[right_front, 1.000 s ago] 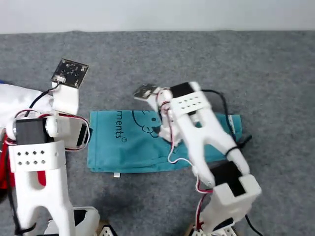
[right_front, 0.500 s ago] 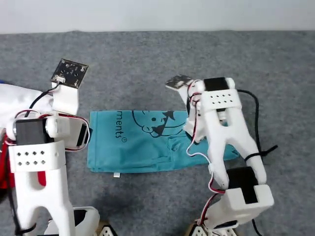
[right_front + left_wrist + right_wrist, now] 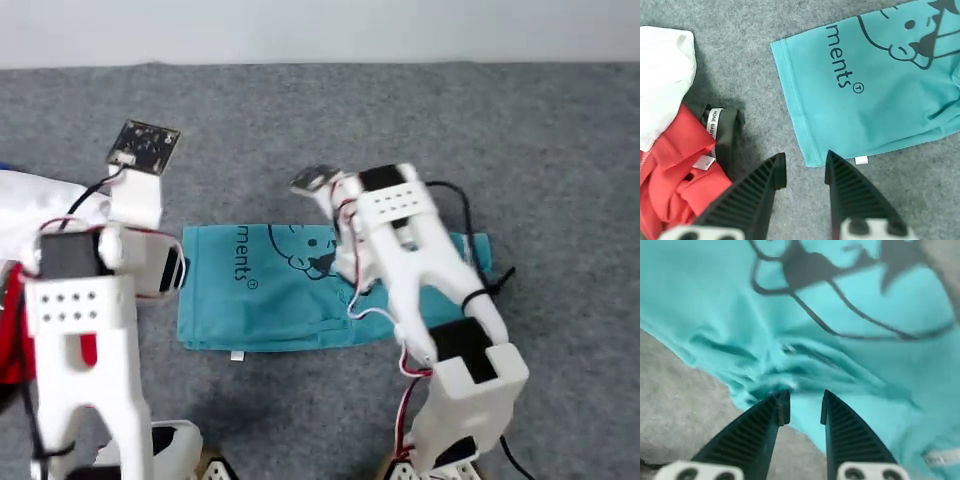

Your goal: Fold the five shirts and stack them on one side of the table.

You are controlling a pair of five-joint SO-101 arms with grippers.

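A teal shirt (image 3: 270,285) with a dark cartoon print lies folded into a long rectangle in the middle of the grey mat. My right gripper (image 3: 803,407) hangs low over a wrinkled patch of the teal shirt (image 3: 850,315) near its front edge, fingers a little apart with nothing between them. The right arm (image 3: 410,250) covers the shirt's right part in the high view. My left gripper (image 3: 802,170) is open above bare mat, just off the hem end of the teal shirt (image 3: 880,85).
A white shirt (image 3: 660,75), a red garment (image 3: 675,185) and a dark one (image 3: 725,135) lie piled at the table's left side; the white shirt (image 3: 35,200) reaches the left edge. Bare grey mat (image 3: 520,140) spreads behind and to the right.
The right arm swung out to the right over the shirt's end, then came back left over its middle. The shirt looks unchanged. The left arm barely shifted.
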